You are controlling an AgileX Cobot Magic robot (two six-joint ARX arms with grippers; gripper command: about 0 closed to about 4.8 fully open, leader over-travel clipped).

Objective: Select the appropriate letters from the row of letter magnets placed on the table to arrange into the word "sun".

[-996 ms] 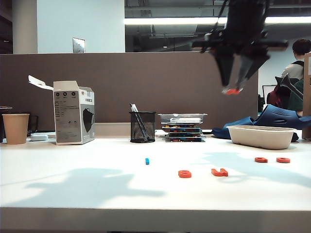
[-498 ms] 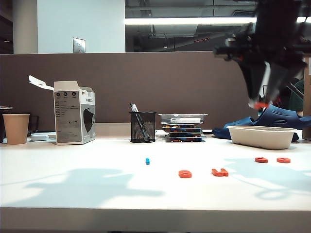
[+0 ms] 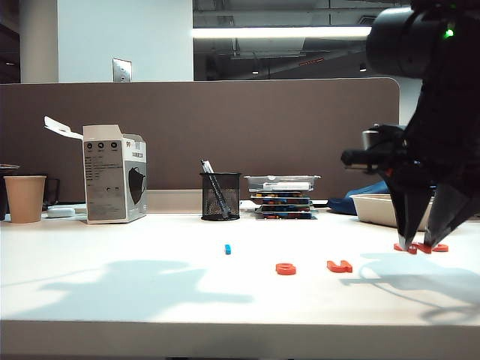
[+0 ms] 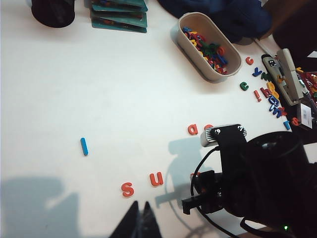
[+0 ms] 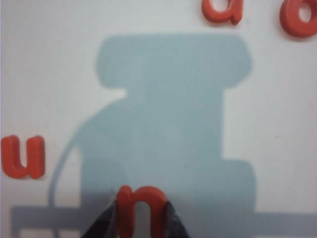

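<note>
From the right wrist camera I see the right gripper [image 5: 141, 218] with its fingers [image 5: 106, 223] partly closed on the orange-red n [image 5: 142, 208], low over the white bench [image 5: 59, 74]; the u [image 5: 23, 156] lies off to one side of it, and an a [image 5: 222, 11] and an o [image 5: 298, 17] lie farther out. The exterior camera cannot read letters: there I only make out flat orange-red pieces, the s [image 3: 286, 268] and u [image 3: 340, 265] nearest the front edge, with that gripper [image 3: 421, 241] down just right of them and open bench to the left. A small blue piece [image 3: 227, 248] lies apart, farther back. The left wrist camera alone spells it out from above: s [image 4: 128, 189] and u [image 4: 156, 179] side by side, the right arm's black body covering the spot beside the u. The left gripper [image 4: 140, 220] shows only dark fingertips [image 4: 130, 225] close together with nothing between them, held high above the bench. Beyond, an oval tray [image 4: 195, 62] holds mixed coloured letters. At the back, a mask box [image 3: 114, 172] has print too small to read.
</note>
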